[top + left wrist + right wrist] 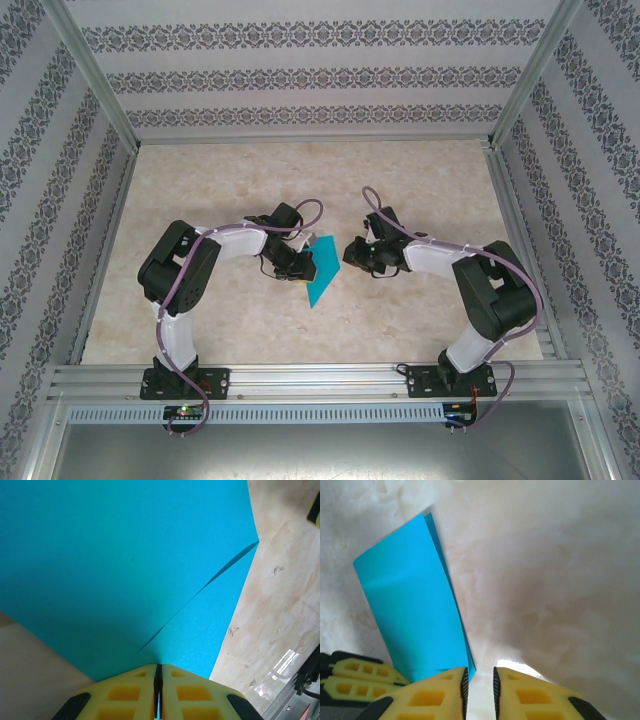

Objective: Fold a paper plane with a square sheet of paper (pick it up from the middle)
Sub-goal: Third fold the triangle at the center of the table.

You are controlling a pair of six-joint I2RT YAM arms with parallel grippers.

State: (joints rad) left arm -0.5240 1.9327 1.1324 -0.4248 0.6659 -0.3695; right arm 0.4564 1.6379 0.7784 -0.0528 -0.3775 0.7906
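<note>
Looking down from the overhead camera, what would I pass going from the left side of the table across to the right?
First the left arm → left gripper, shut on the folded teal paper → right gripper, jaws apart beside the paper → right arm.

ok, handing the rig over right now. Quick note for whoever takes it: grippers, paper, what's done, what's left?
Left gripper: shut on the sheet of paper, pinching it at one edge.
Right gripper: slightly open with nothing between its fingers, just beside the paper's edge, over the table.
Paper: mid-table, between the two grippers, held by the left one.
Done: the sheet is gripped and folded over; two layers show along its edge.
Left: nose and wing folds. There is no plane shape yet.
</note>
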